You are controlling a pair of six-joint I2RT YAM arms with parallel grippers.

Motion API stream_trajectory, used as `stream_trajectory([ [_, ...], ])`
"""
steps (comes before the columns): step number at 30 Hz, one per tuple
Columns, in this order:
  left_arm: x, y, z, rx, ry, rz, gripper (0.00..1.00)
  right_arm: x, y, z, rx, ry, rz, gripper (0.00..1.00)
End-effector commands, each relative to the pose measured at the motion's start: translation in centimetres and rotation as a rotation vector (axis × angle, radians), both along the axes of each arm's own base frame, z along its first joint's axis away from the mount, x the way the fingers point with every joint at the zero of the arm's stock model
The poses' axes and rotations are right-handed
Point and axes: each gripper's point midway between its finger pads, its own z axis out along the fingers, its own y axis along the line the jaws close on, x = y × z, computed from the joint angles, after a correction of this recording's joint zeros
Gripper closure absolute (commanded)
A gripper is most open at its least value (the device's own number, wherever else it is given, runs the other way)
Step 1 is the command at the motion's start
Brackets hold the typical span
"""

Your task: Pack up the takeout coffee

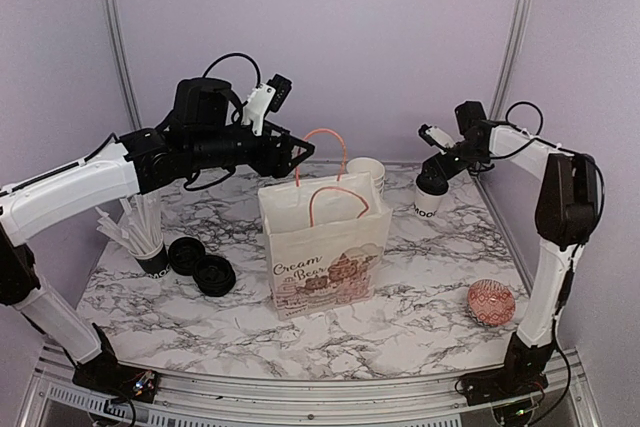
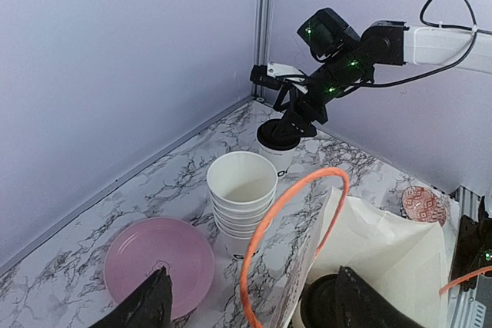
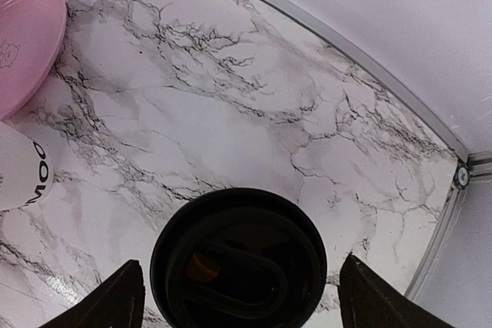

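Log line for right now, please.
left gripper: open above paper bag | right gripper: open astride lidded cup, back right | black lid visible inside bag

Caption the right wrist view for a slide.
Open right pincer straddles a black-lidded white paper cup on the grey-veined marble tabletop.

Marble table (image 1: pixel 430 317) with bag (image 1: pixel 325 247), lidded cup (image 1: pixel 430 202), 2 lids (image 1: pixel 214 275), bowl (image 1: pixel 491 302)

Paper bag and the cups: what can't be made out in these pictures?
- Inside of the paper bag: in the top view its front wall hides it. The left wrist view shows only a dark round lid, cut by the bottom edge.
- Pink plate: absent from the top view, apparently behind the bag.
- Lidded cup: in the right wrist view its own lid hides the wall.
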Motion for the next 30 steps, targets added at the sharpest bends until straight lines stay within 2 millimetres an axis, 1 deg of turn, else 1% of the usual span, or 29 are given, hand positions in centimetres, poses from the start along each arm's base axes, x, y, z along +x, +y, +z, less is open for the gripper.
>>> stream_trajectory([
  [1,-0.5,0.9,2.6,-0.059,-0.031,0.011,0.27,1.6,-0.1,0.9,0.039,-0.026,-0.035,0.16],
  [7,-0.8,1.3,2.7,-0.061,-0.033,0.011,0.27,1.6,-0.3,-0.3,0.042,0.018,-0.052,0.18],
  [14,-1.0,1.6,2.7,-0.058,-0.037,0.013,0.27,1.3,-0.8,-0.8,0.026,0.041,-0.077,0.19],
  [20,-1.3,1.6,2.6,-0.062,-0.029,0.003,0.27,0.8,-0.7,-1.3,0.036,0.076,-0.078,0.2],
  [23,-1.4,1.8,2.6,-0.062,-0.029,0.005,0.27,0.5,-0.6,-1.5,0.041,0.089,-0.078,0.23],
  [25,-1.5,1.9,2.7,-0.063,-0.032,0.007,0.27,0.3,-0.5,-1.5,0.049,0.094,-0.075,0.28],
  [30,-1.8,2.3,3.1,-0.07,-0.037,0.011,0.27,-0.3,-0.4,-0.6,0.056,0.083,-0.064,0.36],
])
